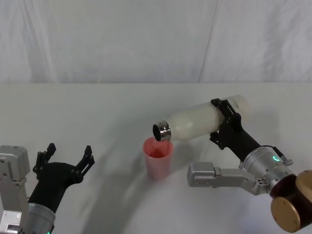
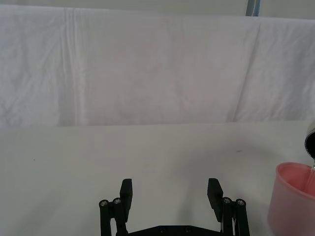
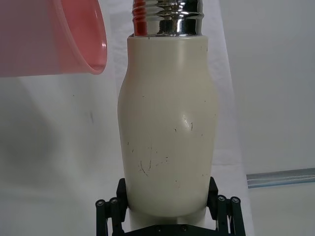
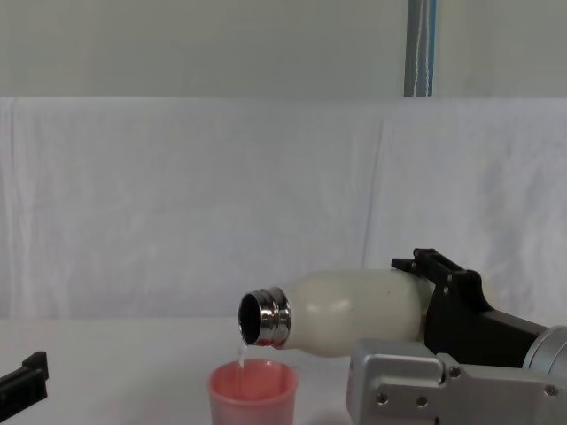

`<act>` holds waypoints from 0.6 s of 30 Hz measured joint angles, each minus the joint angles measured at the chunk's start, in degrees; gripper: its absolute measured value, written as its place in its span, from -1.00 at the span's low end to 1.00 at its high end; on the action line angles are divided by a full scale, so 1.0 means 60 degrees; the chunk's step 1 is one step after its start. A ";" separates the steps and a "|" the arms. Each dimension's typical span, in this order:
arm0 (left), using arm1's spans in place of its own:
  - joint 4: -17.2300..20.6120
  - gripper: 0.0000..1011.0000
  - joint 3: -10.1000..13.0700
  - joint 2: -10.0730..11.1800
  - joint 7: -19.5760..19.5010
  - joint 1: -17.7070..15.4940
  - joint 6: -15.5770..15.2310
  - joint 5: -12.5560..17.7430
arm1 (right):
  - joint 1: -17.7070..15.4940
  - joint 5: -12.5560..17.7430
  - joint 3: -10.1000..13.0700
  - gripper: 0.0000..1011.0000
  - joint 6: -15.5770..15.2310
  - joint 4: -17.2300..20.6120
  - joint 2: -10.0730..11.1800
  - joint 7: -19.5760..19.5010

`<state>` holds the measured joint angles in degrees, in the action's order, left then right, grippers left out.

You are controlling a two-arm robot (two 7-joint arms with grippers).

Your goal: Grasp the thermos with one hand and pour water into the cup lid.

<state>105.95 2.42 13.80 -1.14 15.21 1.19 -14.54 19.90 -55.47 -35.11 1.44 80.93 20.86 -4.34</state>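
The right gripper (image 1: 225, 123) clamps the matte cream thermos (image 1: 202, 122) tipped sideways, its shiny threaded neck over the round pink cup lid; the left gripper (image 1: 66, 158) idles, spread wide.

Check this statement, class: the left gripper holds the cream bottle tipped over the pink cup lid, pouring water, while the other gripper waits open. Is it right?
One slip: the right gripper holds the bottle, as the head view shows. The rest stands: the bottle is tipped over the pink cup lid, a thin stream of water falls in the chest view, and the left gripper waits open, apart from both.
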 joint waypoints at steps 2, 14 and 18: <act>0.0000 0.98 0.0000 0.0000 0.0000 0.0000 0.0000 0.0000 | 0.0000 0.0000 0.0001 0.88 0.0000 -0.0001 -0.0001 0.0000; 0.0000 0.98 0.0000 0.0000 0.0000 0.0000 0.0000 0.0000 | -0.0008 -0.0003 0.0007 0.88 -0.0010 -0.0009 0.0009 -0.0004; 0.0000 0.98 0.0000 0.0000 0.0000 0.0000 0.0000 -0.0001 | -0.0008 -0.0012 0.0007 0.88 -0.0012 -0.0018 0.0013 -0.0004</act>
<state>105.95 2.42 13.81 -1.14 15.21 1.19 -14.54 19.85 -55.55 -35.06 1.37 80.82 20.94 -4.36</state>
